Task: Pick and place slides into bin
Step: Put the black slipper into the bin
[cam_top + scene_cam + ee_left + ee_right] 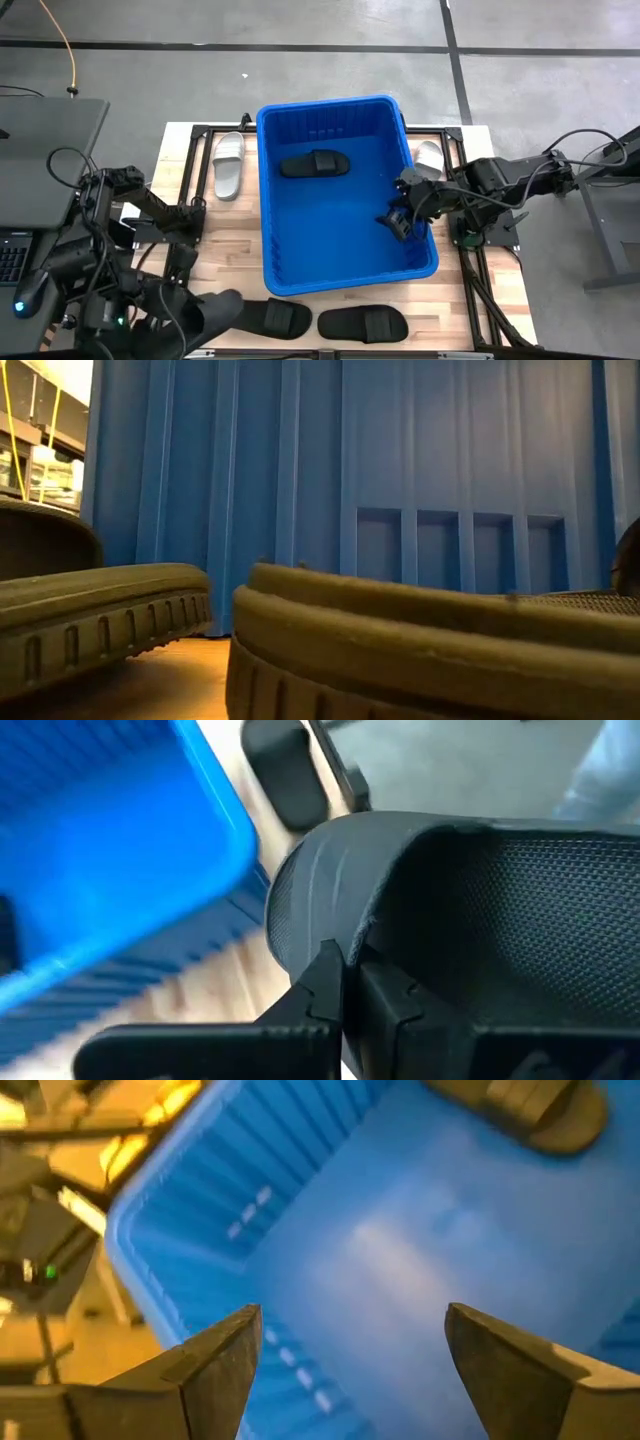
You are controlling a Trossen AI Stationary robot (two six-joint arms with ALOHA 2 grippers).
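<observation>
Wooden table (225, 245): left gripper (205, 315) pinches a black slide (460, 910) beside the blue bin (345, 262), right gripper (398, 222) spread inside; slide could catch the rim.

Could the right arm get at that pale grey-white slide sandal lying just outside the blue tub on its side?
Probably yes. The right gripper hangs open and empty over the large bright blue plastic bin, and the pale grey-white slide sandal lies beside the arm, partly hidden behind the bin's rim, nothing resting on it.

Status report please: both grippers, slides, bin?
Left gripper shut on black slide. Right gripper open over bin. One black slide in bin.
</observation>
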